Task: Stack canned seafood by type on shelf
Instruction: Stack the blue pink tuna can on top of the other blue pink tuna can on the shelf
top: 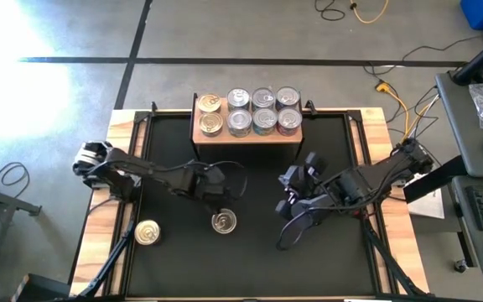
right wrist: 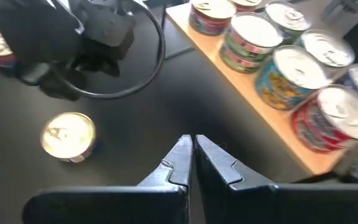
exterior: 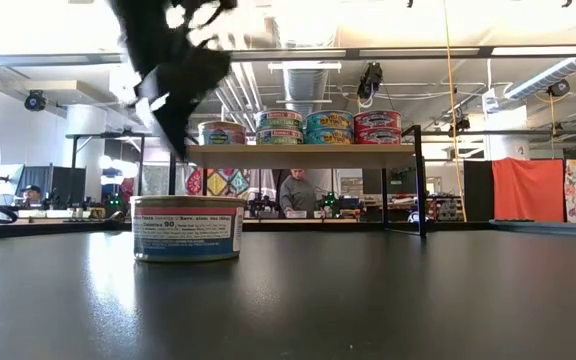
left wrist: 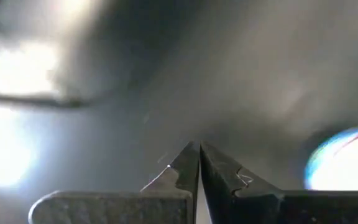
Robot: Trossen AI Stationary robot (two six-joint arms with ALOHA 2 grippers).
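While eight tins already stand on the shelf point(top: 247, 137), which sits at the middle of the black table's point(top: 342, 260) far edge, two cans wait on the table top, so the sorting looks partly done. On the shelf the cans are grouped in columns — two gold-lidded tins point(top: 210, 113) at its left end, then silver-lidded pairs with green point(top: 239, 111), blue point(top: 264, 110) and red labels point(top: 288, 109) toward its right end, an order that fits stacking by type. The left gripper point(top: 216, 201) hangs just above and beside a loose gold-lidded can point(top: 223, 222) near the table's middle; its fingers are pressed together and hold nothing, so it would likely have to spread them before it could take the can. A second loose gold-lidded can point(top: 148, 232) sits nearer the table's left edge, well apart from both arms. The right gripper point(top: 291, 198) waits over the right half of the table, its fingers also closed and empty, facing the shelf. In the low view the near can point(exterior: 188, 229) shows a white-and-blue nutrition panel; the figure "90" is legible — the smaller print and any brand name are too fine to read. The shelf cans' wrappers are colourful, but their wording cannot be made out.
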